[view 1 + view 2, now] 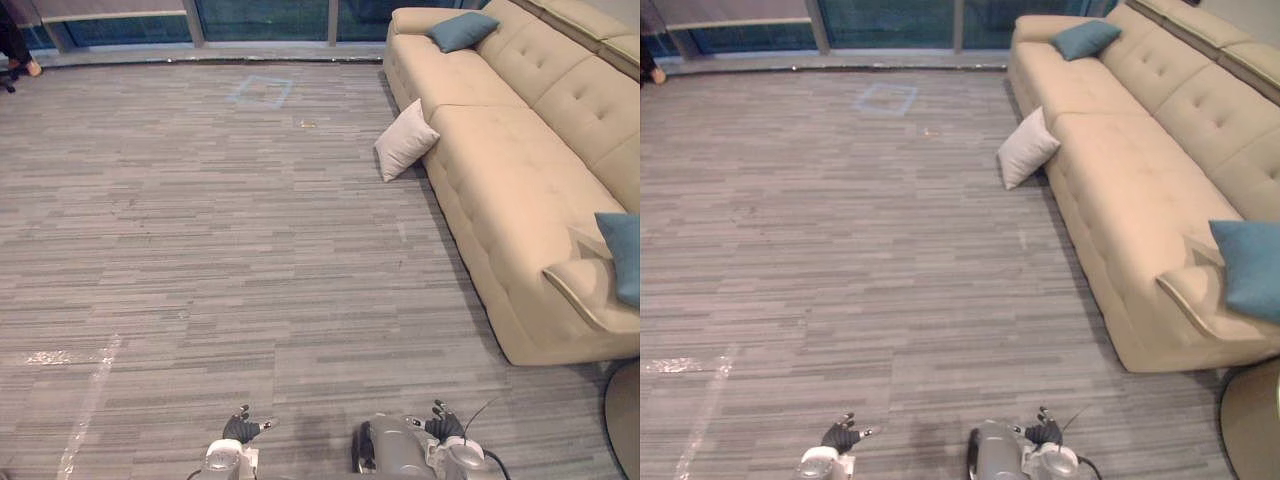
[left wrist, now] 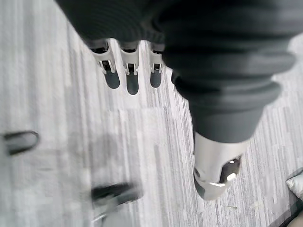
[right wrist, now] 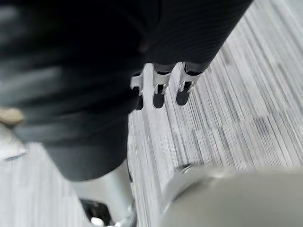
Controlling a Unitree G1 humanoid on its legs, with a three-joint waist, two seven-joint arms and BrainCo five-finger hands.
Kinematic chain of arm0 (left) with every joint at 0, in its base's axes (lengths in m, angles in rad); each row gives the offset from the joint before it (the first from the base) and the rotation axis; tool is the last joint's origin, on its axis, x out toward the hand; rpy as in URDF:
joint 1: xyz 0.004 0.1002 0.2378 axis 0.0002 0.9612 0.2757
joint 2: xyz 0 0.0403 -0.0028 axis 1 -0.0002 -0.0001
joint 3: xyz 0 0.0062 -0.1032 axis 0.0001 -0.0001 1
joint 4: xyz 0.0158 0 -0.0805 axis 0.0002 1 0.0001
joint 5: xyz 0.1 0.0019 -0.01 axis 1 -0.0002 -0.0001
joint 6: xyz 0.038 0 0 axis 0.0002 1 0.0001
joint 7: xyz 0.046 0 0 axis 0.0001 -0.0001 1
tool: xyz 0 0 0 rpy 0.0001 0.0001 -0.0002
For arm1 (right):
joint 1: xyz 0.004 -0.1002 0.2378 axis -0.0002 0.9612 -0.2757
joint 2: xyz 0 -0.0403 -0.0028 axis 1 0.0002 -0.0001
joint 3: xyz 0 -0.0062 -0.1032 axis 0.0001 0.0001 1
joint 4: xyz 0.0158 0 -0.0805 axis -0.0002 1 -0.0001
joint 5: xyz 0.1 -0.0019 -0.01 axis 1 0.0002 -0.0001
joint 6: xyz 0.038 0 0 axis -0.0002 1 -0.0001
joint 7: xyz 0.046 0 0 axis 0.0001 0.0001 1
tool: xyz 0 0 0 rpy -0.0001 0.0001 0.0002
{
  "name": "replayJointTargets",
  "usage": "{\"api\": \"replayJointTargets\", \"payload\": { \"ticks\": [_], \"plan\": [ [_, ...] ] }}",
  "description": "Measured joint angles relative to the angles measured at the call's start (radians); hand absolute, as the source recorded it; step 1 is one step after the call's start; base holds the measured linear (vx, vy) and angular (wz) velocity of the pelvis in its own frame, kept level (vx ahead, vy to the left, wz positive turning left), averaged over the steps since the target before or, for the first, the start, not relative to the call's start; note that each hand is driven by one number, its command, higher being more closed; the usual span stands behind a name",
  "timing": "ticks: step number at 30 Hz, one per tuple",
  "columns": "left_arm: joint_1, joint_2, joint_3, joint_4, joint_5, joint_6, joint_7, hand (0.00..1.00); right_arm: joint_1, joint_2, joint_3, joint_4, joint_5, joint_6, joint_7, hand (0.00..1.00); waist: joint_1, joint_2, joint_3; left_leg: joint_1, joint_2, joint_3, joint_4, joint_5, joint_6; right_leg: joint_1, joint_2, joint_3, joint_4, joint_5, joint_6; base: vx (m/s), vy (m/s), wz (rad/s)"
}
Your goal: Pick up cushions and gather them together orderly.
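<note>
Nothing gathered, I judge: white cushion (image 1: 405, 140) on floor (image 1: 200, 250), 1 o'clock; far teal cushion (image 1: 462, 30), near teal cushion (image 1: 622, 255) on sofa (image 1: 520, 170). Left hand (image 1: 241, 430), right hand (image 1: 445, 425) slack, empty.

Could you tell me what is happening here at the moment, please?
The humanoid robot stands on the grey striped carpet near a long beige tufted sofa, holding nothing. Its left hand and right hand hang low in front of it, fingers relaxed and open. A white square cushion sits on the carpet, leaning against the sofa's front. One teal-blue cushion lies at the sofa's far end, another teal-blue cushion by the near armrest. No cushion has been picked up yet.
</note>
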Motion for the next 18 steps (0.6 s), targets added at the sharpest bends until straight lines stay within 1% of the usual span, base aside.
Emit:
{"api": "replayJointTargets", "payload": {
  "ticks": [1, 2, 3, 4, 5, 6, 7, 8, 9, 10, 11, 12, 13, 14, 15, 16, 17, 18],
  "plan": [
    [0.001, -0.003, 0.005, 0.005, 0.000, 0.000, 0.000, 0.00, 0.000, 0.000, -0.016, 0.002, 0.000, 0.002, 0.000, 0.00, 0.004, 0.005, 0.002, -0.017, -0.001, -0.008, 0.056, 0.005, -0.012, -0.013, -0.005, -0.003, 0.057, -0.041, -0.021, 0.61, -0.206, -0.12],
    [0.005, -0.007, 0.013, 0.006, 0.004, 0.000, 0.001, 0.00, 0.003, -0.001, -0.040, 0.003, 0.000, 0.007, -0.001, 0.00, 0.000, 0.014, -0.002, -0.061, -0.001, -0.021, 0.185, 0.030, -0.061, 0.003, -0.006, -0.005, 0.087, -0.095, -0.031, 0.73, -0.248, 0.04],
    [0.004, -0.021, 0.047, 0.000, 0.008, 0.001, 0.002, 0.00, 0.012, -0.002, -0.053, -0.003, 0.001, 0.011, -0.001, 0.00, -0.009, 0.030, 0.003, -0.175, 0.025, -0.030, 0.475, 0.102, -0.179, 0.078, 0.000, -0.014, 0.057, -0.133, -0.035, 0.76, -0.232, 0.07],
    [0.011, -0.034, 0.067, -0.017, 0.008, 0.001, 0.003, 0.00, 0.021, -0.008, -0.056, -0.010, 0.002, 0.014, -0.002, 0.00, -0.006, 0.045, 0.009, -0.253, 0.068, -0.017, 0.681, 0.155, -0.241, 0.139, 0.020, -0.016, 0.015, -0.143, -0.044, 0.64, -0.171, 0.06],
    [0.017, -0.041, 0.077, -0.026, 0.008, 0.000, 0.002, 0.00, 0.023, -0.010, -0.058, -0.010, 0.002, 0.015, -0.003, 0.00, -0.002, 0.051, 0.010, -0.285, 0.087, -0.003, 0.758, 0.153, -0.239, 0.171, 0.033, -0.016, -0.005, -0.146, -0.047, 0.63, -0.083, -0.22],
    [0.028, -0.043, 0.092, -0.060, 0.008, -0.002, 0.002, 0.00, 0.026, -0.010, -0.058, -0.010, 0.002, 0.017, -0.004, 0.00, 0.013, 0.070, 0.013, -0.361, 0.161, 0.071, 0.950, 0.116, -0.178, 0.290, 0.064, -0.012, -0.077, -0.160, -0.063, 0.70, -0.077, -0.23],
    [0.030, -0.036, 0.096, -0.079, 0.007, -0.002, 0.004, 0.00, 0.030, 0.004, -0.059, -0.010, 0.004, 0.016, -0.003, 0.00, 0.021, 0.045, 0.019, -0.427, 0.190, 0.128, 0.995, 0.079, -0.142, 0.383, 0.063, -0.006, -0.133, -0.170, -0.063, 0.67, -0.062, -0.24],
    [0.030, -0.033, 0.096, -0.095, 0.003, -0.002, 0.004, 0.00, 0.027, 0.014, -0.059, -0.011, 0.005, 0.017, -0.003, 0.00, 0.032, 0.036, 0.018, -0.478, 0.197, 0.171, 0.975, 0.052, -0.111, 0.440, 0.059, 0.005, -0.180, -0.173, -0.064, 0.39, -0.035, -0.14],
    [0.031, -0.033, 0.096, -0.100, -0.002, -0.003, 0.003, 0.00, 0.024, 0.017, -0.059, -0.010, 0.005, 0.017, -0.003, 0.00, 0.037, 0.033, 0.015, -0.508, 0.197, 0.191, 0.951, 0.038, -0.101, 0.465, 0.057, 0.013, -0.211, -0.174, -0.062, 0.46, 0.021, -0.35],
    [0.031, -0.032, 0.094, -0.114, -0.004, -0.006, 0.003, 0.00, 0.016, 0.019, -0.059, -0.010, 0.005, 0.016, -0.001, 0.00, 0.048, 0.034, 0.011, -0.591, 0.180, 0.230, 0.804, 0.016, -0.086, 0.530, 0.044, 0.033, -0.282, -0.177, -0.049, 0.57, 0.073, -0.41],
    [0.029, -0.029, 0.085, -0.114, -0.004, -0.006, 0.003, 0.00, 0.002, 0.020, -0.058, -0.010, 0.005, 0.016, 0.000, 0.00, 0.054, 0.033, 0.011, -0.625, 0.146, 0.230, 0.653, 0.020, -0.086, 0.561, 0.028, 0.046, -0.306, -0.187, -0.035, 0.48, 0.075, -0.39],
    [0.029, -0.028, 0.082, -0.114, -0.004, -0.006, 0.003, 0.00, 0.001, 0.020, -0.057, -0.009, 0.005, 0.017, 0.000, 0.00, 0.055, 0.033, 0.011, -0.636, 0.125, 0.222, 0.575, 0.026, -0.089, 0.576, 0.019, 0.051, -0.318, -0.191, -0.028, 0.44, 0.100, -0.32],
    [0.031, -0.028, 0.073, -0.113, -0.004, -0.006, 0.004, 0.00, 0.002, 0.019, -0.055, -0.008, 0.005, 0.017, 0.000, 0.00, 0.067, 0.043, 0.010, -0.657, 0.082, 0.192, 0.319, 0.104, -0.127, 0.628, 0.003, 0.072, -0.359, -0.202, -0.013, 0.60, 0.219, -0.45],
    [0.037, -0.036, 0.061, -0.114, -0.021, -0.007, 0.004, 0.00, 0.003, 0.010, -0.037, 0.000, 0.004, 0.017, -0.002, 0.00, 0.085, 0.070, -0.004, -0.693, 0.080, 0.147, 0.168, 0.176, -0.172, 0.660, 0.013, 0.095, -0.413, -0.203, -0.003, 0.60, 0.219, -0.51],
    [0.037, -0.038, 0.059, -0.116, -0.026, -0.009, 0.004, 0.00, 0.003, 0.005, -0.028, 0.005, 0.004, 0.017, -0.002, 0.00, 0.091, 0.075, -0.008, -0.710, 0.084, 0.137, 0.157, 0.199, -0.168, 0.673, 0.014, 0.101, -0.427, -0.209, 0.009, 0.73, 0.362, -0.55],
    [0.034, -0.031, 0.039, -0.112, -0.030, -0.017, 0.003, 0.00, 0.004, 0.009, -0.018, 0.028, 0.002, 0.018, 0.000, 0.00, 0.097, 0.067, -0.012, -0.712, 0.078, 0.132, 0.196, 0.314, -0.111, 0.717, 0.001, 0.124, -0.434, -0.221, 0.027, 0.65, 0.325, -0.31],
    [0.034, -0.017, 0.024, -0.108, -0.022, -0.020, 0.002, 0.00, 0.007, 0.030, -0.015, 0.029, 0.002, 0.018, 0.000, 0.00, 0.092, 0.039, -0.037, -0.704, 0.036, 0.131, 0.197, 0.331, -0.049, 0.703, -0.044, 0.131, -0.377, -0.220, 0.028, 0.78, 0.390, -0.19],
    [0.034, -0.009, 0.021, -0.106, -0.022, -0.020, 0.002, 0.00, 0.011, 0.034, -0.013, 0.028, 0.002, 0.018, 0.000, 0.00, 0.085, 0.027, -0.044, -0.699, 0.023, 0.136, 0.193, 0.322, -0.034, 0.683, -0.056, 0.132, -0.341, -0.219, 0.029, 0.66, 0.296, 0.05]
  ]
}}
